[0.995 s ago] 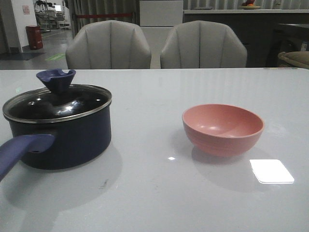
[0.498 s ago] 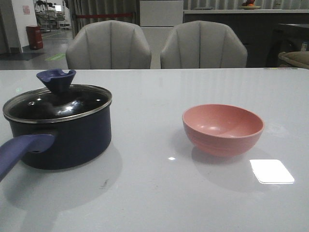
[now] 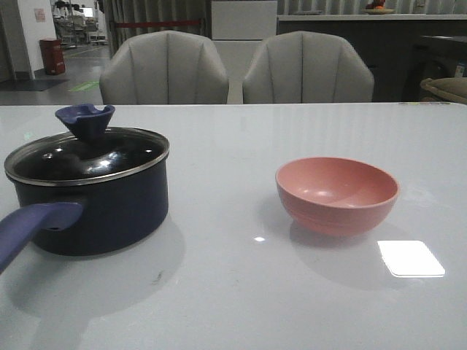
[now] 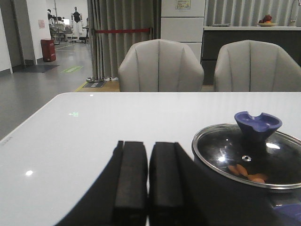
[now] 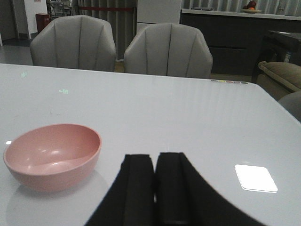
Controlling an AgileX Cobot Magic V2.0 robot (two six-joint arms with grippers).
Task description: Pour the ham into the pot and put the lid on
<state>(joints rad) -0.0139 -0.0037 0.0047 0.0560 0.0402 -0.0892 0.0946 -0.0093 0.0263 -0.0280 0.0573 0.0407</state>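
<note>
Two pale chairs (image 3: 164, 67) stood behind the white desk (image 3: 241, 292), which carried everything in play. Largest on it was the pot (image 3: 91, 204), on the robot's left, its handle (image 3: 33, 226) reaching toward the near edge. Its lid (image 3: 86, 153) sat squarely on the rim, knob (image 3: 85, 120) up. Well apart to the right stood the bowl (image 3: 337, 193), upright and showing no contents. Smallest of all, the ham (image 4: 247, 173) lay inside the pot, seen as a few orange pieces through the glass in the left wrist view. The left gripper (image 4: 148, 188) hung just beside the pot with its fingers (image 4: 130, 183) pressed together on nothing; the right gripper (image 5: 155, 193) hung near the bowl, fingers likewise together and empty. Judged from this, both pouring and covering looked done, so the step in hand seemed to be the finish, and the next move likely called for no more than keeping both arms clear of pot and bowl.
</note>
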